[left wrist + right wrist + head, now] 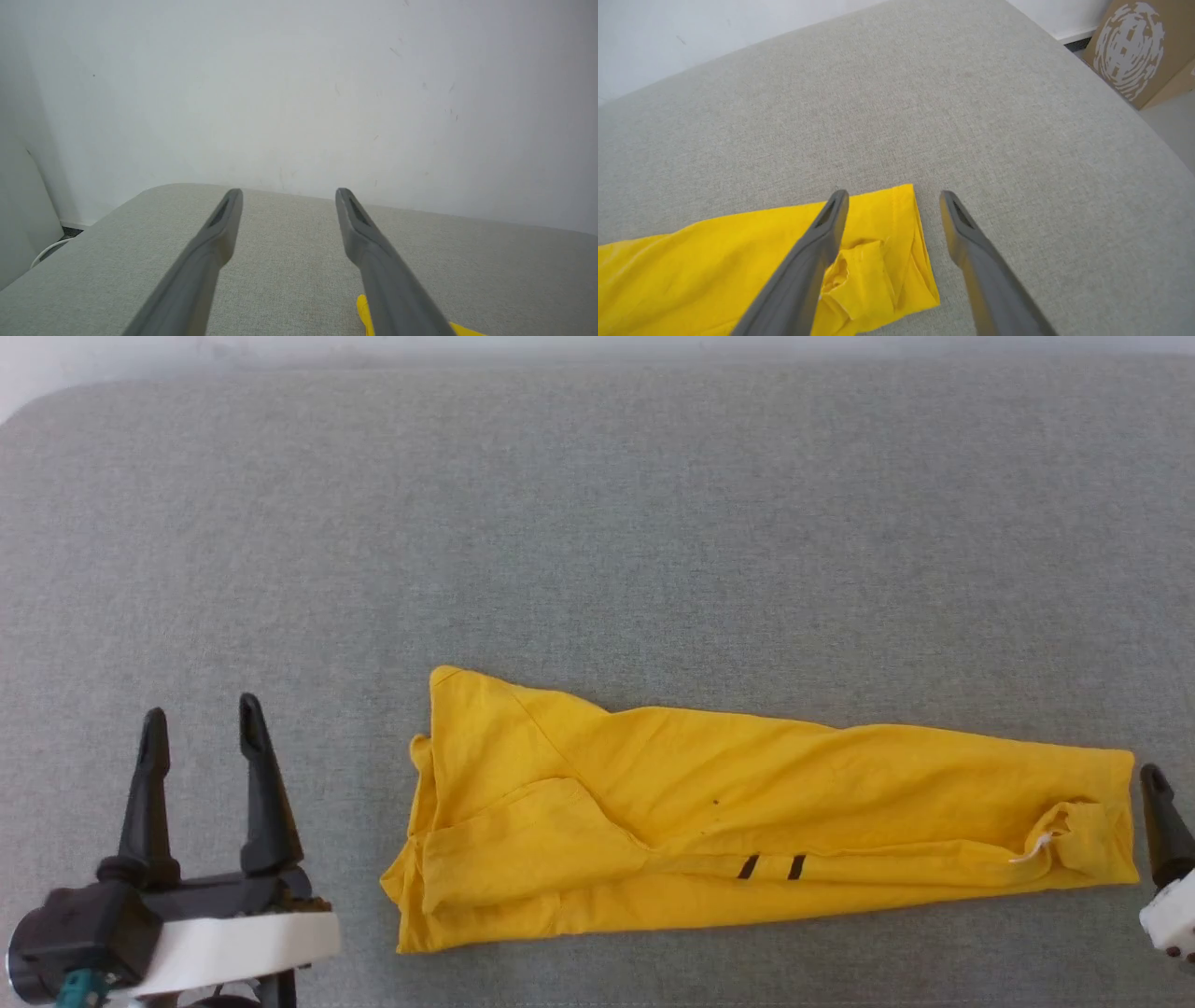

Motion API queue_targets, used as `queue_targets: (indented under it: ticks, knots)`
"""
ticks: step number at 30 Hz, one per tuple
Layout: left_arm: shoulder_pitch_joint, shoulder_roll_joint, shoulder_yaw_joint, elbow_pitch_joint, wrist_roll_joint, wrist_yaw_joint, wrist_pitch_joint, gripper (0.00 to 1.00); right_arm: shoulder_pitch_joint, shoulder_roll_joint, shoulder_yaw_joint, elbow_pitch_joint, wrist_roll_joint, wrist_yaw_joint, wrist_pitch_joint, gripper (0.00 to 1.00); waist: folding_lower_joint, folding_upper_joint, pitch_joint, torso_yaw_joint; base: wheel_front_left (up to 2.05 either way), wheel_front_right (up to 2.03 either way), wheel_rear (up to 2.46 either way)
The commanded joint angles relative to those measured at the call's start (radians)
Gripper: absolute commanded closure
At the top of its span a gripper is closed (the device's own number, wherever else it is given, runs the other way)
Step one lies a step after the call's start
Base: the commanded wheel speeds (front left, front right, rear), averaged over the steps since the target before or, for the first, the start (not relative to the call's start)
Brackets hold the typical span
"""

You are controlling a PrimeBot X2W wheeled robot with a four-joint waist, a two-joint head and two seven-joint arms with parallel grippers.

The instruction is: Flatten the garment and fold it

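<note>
- Yellow garment (pixel 747 803), head view: it is folded into a long narrow band and lies flat on the grey fabric surface (pixel 597 523), running from the lower middle out to the right.
- Its left end is wider, with layered folds. Two short black strokes (pixel 771 866) show along the near fold line. A small white bit (pixel 1032 849) sits in a puckered spot near the right end.
- Left gripper (pixel 203 711), head view: it is at the lower left, fingers spread apart with only bare surface between them. It stands well to the left of the garment, not touching it.
- Right gripper (pixel 1160 817), head view: one dark finger shows at the right edge, just beside the garment's right end. Contact cannot be told from this angle.
- Left wrist view: both fingers are wide apart and hold nothing, with grey surface beneath them. A small yellow corner of the garment peeks out at the bottom beside the right-hand finger. A pale wall (pixel 299 70) stands behind, and a white cable (pixel 46 249) lies on the floor at the far left.
- Right wrist view: the jaws are spread and nothing is clamped. One finger lies over the garment's bunched end; the other is over bare surface just past the hem.
- A cardboard box (pixel 1134 46) with a white print stands at the upper right, off the surface.
</note>
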Motion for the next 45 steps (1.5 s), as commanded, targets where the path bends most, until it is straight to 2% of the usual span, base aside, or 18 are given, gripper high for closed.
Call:
queue_targets:
  ticks: [1, 8, 18, 22, 24, 25, 26, 35, 45]
  knots:
    - [0.010, -0.014, 0.005, -0.007, 0.026, -0.002, -0.005, 0.00, 0.008, 0.002, -0.005, 0.014, -0.011, -0.002, -0.005, 0.00, 0.0000, 0.0000, 0.005, 0.007, 0.00, 0.00, 0.00]
    - [-0.002, -0.033, 0.024, -0.003, 0.081, -0.044, -0.005, 0.00, -0.009, -0.017, -0.018, 0.094, -0.030, -0.002, 0.029, 0.00, 0.0000, 0.0000, 0.028, 0.033, 0.00, 0.00, 0.00]
    - [-0.039, -0.052, 0.041, 0.009, 0.100, -0.088, -0.006, 0.00, -0.082, -0.048, -0.034, 0.226, -0.032, -0.002, 0.031, 0.00, 0.0000, 0.0000, 0.075, 0.069, 0.00, 0.00, 0.00]
    - [-0.048, -0.062, 0.044, 0.014, 0.103, -0.101, -0.006, 0.00, -0.102, -0.051, -0.028, 0.275, -0.023, -0.002, 0.069, 0.00, 0.0000, 0.0000, 0.085, 0.082, 0.00, 0.00, 0.00]
    - [-0.053, -0.066, 0.046, 0.017, 0.105, -0.105, -0.006, 0.00, -0.105, -0.053, -0.024, 0.283, -0.016, -0.002, 0.101, 0.54, 0.0000, 0.0000, 0.087, 0.087, 0.00, 0.00, 0.00]
    - [-0.055, -0.068, 0.046, 0.019, 0.106, -0.108, -0.006, 0.00, -0.106, -0.054, -0.027, 0.279, -0.014, -0.002, 0.111, 0.88, 0.0000, 0.0000, 0.088, 0.088, 0.00, 0.00, 0.00]
    - [-0.057, -0.070, 0.047, 0.020, 0.108, -0.110, -0.006, 0.00, -0.107, -0.054, -0.030, 0.274, -0.014, -0.002, 0.120, 1.00, 0.0000, 0.0000, 0.088, 0.089, 0.00, 0.00, 0.00]
    - [-0.068, -0.083, 0.050, 0.034, 0.115, -0.128, -0.006, 0.00, -0.131, -0.071, -0.056, 0.212, -0.037, -0.002, 0.123, 1.00, 0.0000, 0.0000, 0.082, 0.078, 0.00, 0.00, 0.00]
    - [-0.064, -0.091, 0.050, 0.054, 0.122, -0.143, -0.006, 0.00, -0.183, -0.136, -0.141, 0.234, -0.117, -0.002, 0.063, 1.00, 0.0000, 0.0000, 0.057, 0.064, 0.00, 0.00, 0.00]
